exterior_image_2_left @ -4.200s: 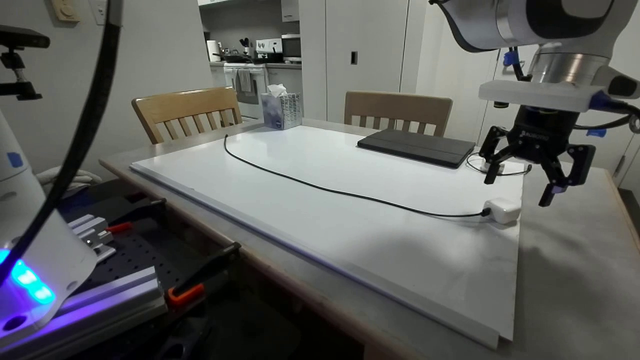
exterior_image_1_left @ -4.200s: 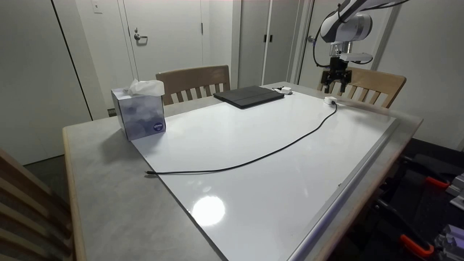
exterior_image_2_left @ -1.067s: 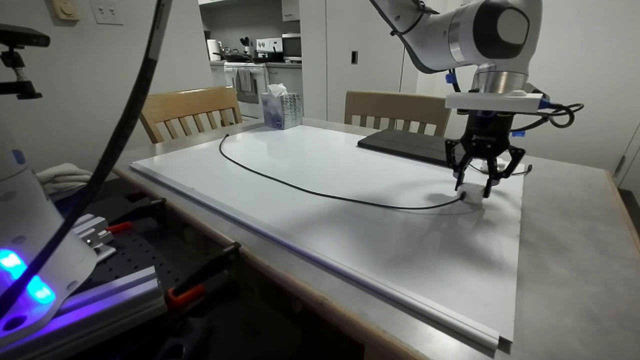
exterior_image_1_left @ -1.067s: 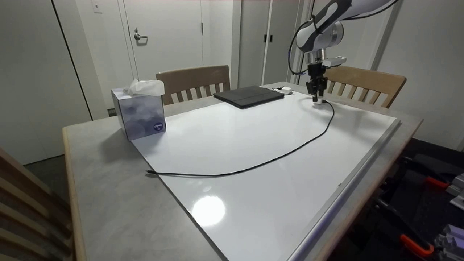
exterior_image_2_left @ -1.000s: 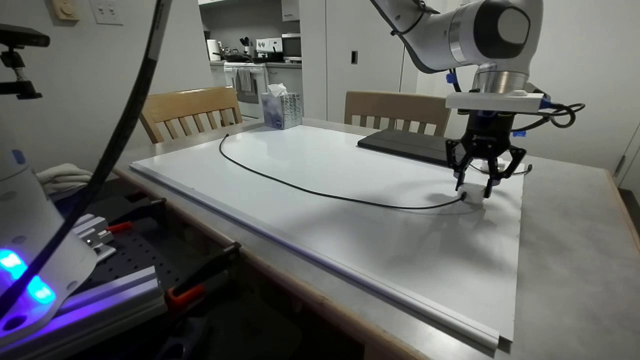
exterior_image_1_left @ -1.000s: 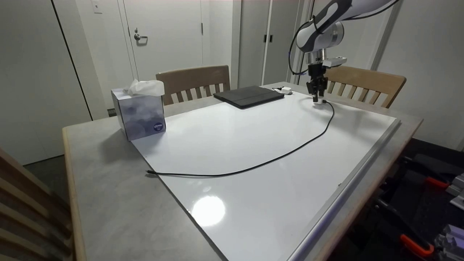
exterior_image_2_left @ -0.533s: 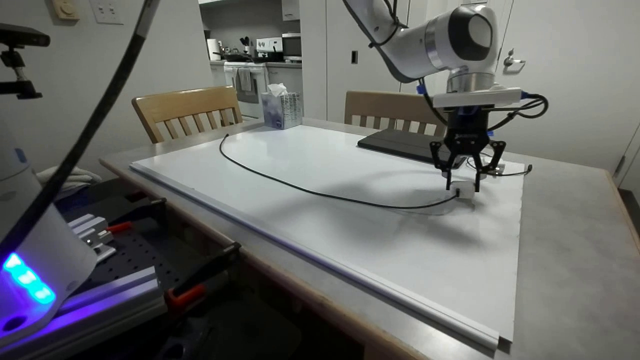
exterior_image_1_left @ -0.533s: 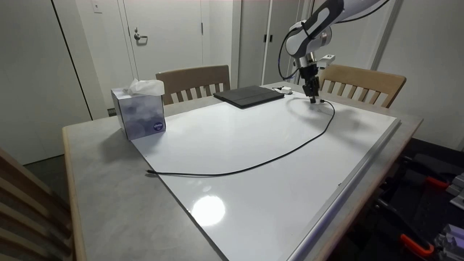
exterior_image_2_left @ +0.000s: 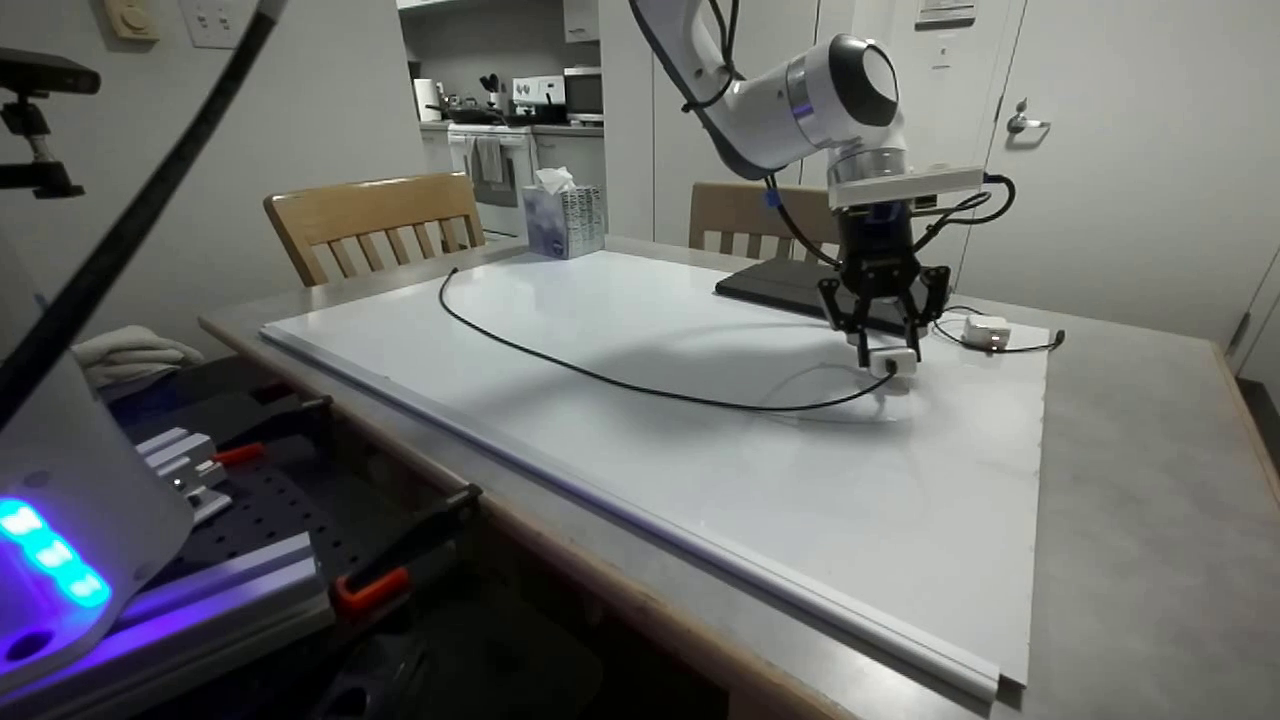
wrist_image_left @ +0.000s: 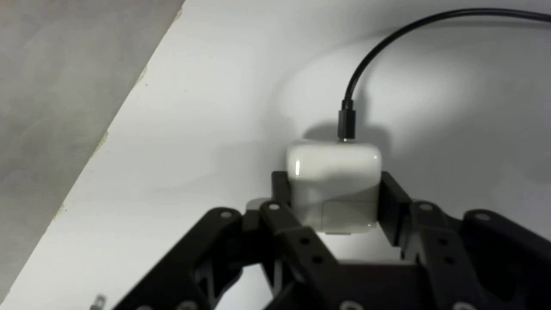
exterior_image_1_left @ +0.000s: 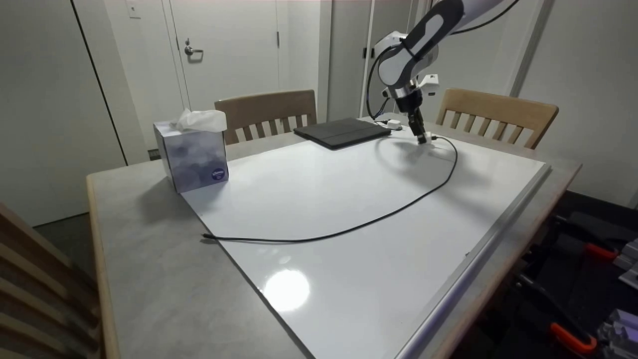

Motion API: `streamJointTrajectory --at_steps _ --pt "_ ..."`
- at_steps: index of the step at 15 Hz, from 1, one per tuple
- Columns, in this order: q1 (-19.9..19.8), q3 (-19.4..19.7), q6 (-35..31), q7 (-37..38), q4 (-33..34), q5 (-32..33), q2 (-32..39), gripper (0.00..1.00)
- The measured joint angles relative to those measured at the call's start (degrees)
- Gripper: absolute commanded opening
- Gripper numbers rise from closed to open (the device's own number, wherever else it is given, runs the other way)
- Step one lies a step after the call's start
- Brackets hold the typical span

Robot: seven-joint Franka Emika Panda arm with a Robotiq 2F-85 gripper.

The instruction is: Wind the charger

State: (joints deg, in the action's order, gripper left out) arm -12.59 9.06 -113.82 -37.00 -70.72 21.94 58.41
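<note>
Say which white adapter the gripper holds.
The adapter on the long cable: the gripper is closed on two of its sides. The other adapter sits apart from the gripper, beside the laptop.

Two white adapter blocks [wrist_image_left: 335, 170], two black cables [wrist_image_left: 478, 12] on one table [exterior_image_1_left: 159, 279]
There is one whiteboard [exterior_image_1_left: 324, 194], one dark laptop [exterior_image_1_left: 344, 132], one tissue box [exterior_image_1_left: 197, 159] and one robot arm [exterior_image_2_left: 770, 115], whose one gripper [wrist_image_left: 335, 187] has two fingers [wrist_image_left: 392, 202]; three wooden chairs [exterior_image_1_left: 269, 103] appear in an exterior view, two orange-and-black clamps [exterior_image_2_left: 375, 592] in both.
</note>
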Motion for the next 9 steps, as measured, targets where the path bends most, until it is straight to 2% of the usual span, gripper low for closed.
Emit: streamJointTrajectory --at_steps 2,3,6,9 --pt "-0.2 0.0 0.0 0.0 0.1 -0.1 0.0 0.5" --pt "-0.2 0.0 0.0 0.0 0.1 -0.1 0.1 0.25" --pt "-0.1 0.0 0.0 -0.4 0.1 0.3 0.1 0.25" --pt "0.6 -0.5 -0.7 -5.1 -0.4 3.5 0.1 0.25"
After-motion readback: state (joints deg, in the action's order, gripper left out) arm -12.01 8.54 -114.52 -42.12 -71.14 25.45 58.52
